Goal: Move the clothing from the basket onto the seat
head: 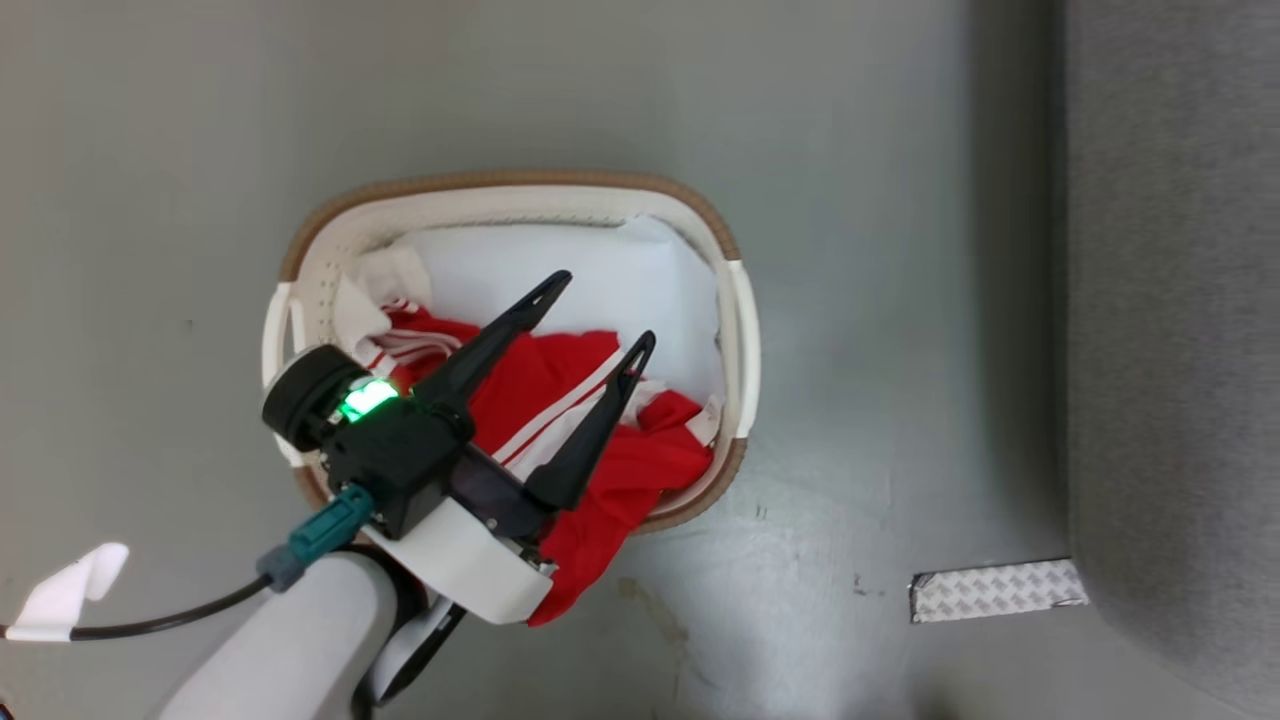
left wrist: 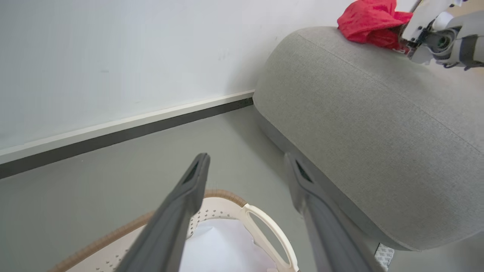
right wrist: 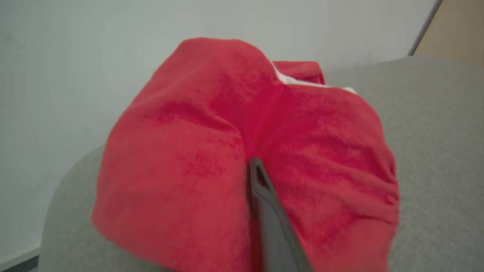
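Note:
The white basket (head: 500,185) with a brown rim stands on the grey floor, holding red clothing (head: 655,465) with white stripes on a pale sheet (head: 620,265). One red end hangs over the near rim. My left gripper (head: 607,307) hovers open over the clothing, holding nothing. In the left wrist view the left gripper (left wrist: 246,156) points past the basket's handle (left wrist: 264,223) toward the grey seat (left wrist: 378,132). A red garment (left wrist: 366,20) lies on top of the seat, at my right arm's wrist (left wrist: 442,37). In the right wrist view that garment (right wrist: 227,132) bunches on the seat (right wrist: 435,151) around one dark finger (right wrist: 264,196); the other finger is hidden.
The seat (head: 1170,300) runs along the right side of the head view. A patch of patterned tape (head: 995,590) lies on the floor by its corner. A white wall (left wrist: 113,56) with a dark baseboard stands behind the basket. A cable with a white tag (head: 70,590) trails at lower left.

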You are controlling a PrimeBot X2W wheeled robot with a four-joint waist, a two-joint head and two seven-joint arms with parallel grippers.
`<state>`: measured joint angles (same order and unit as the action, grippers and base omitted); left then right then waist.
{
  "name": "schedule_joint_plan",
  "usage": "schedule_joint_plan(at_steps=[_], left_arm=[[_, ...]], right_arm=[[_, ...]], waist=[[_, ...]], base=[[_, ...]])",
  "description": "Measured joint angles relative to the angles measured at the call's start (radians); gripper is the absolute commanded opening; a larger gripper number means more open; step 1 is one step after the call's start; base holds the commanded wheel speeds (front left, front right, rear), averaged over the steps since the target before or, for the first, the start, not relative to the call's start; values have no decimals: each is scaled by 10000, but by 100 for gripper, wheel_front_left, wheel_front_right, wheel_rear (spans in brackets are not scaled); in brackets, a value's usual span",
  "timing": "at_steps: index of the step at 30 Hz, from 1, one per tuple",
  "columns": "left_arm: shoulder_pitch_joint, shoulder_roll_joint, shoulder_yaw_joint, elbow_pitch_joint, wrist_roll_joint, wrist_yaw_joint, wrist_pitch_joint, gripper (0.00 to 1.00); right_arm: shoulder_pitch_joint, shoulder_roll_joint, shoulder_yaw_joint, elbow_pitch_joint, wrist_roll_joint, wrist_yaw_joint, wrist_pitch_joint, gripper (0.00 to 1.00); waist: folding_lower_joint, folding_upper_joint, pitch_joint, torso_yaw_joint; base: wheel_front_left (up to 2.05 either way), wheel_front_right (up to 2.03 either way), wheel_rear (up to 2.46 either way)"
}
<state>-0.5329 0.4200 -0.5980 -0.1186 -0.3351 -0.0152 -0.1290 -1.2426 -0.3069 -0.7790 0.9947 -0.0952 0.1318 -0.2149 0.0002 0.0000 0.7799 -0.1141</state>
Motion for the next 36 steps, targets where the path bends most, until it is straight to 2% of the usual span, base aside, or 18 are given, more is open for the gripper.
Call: schedule_joint_plan(at_steps=[7,13,23,30,36], left_arm=[[346,-6,115,326,-372,90,-263,100],[807,-138,288,982,-702,251,-665,100],[2063,-617,1009,2146,-1421,721,-1241,100],[3324,-608,2067,2782,-1661,1037,-1331,100],[4318,-671,3227,3024,-1484,1039,-1344,100]], right_arm=[[1405,213,1509,190,-326,0,-347,100],[2895,301,2826,-456,274,0,-451,100],[6497,892,4945,-4067,2115,0,-477,100],[8804,1565,6008,-6240,2213,0,-483,100],[10327,2113,6872,-7503,2115,0,-399,100]], waist=[[-3,0,-1012,-275],[-4,0,-2269,-417],[-7,0,-4574,-233],[-7,0,-6024,152],[-7,0,-7130,465]], base=[[0,0,0],[0,0,0],[0,0,0],[0,0,0],[0,0,0]])
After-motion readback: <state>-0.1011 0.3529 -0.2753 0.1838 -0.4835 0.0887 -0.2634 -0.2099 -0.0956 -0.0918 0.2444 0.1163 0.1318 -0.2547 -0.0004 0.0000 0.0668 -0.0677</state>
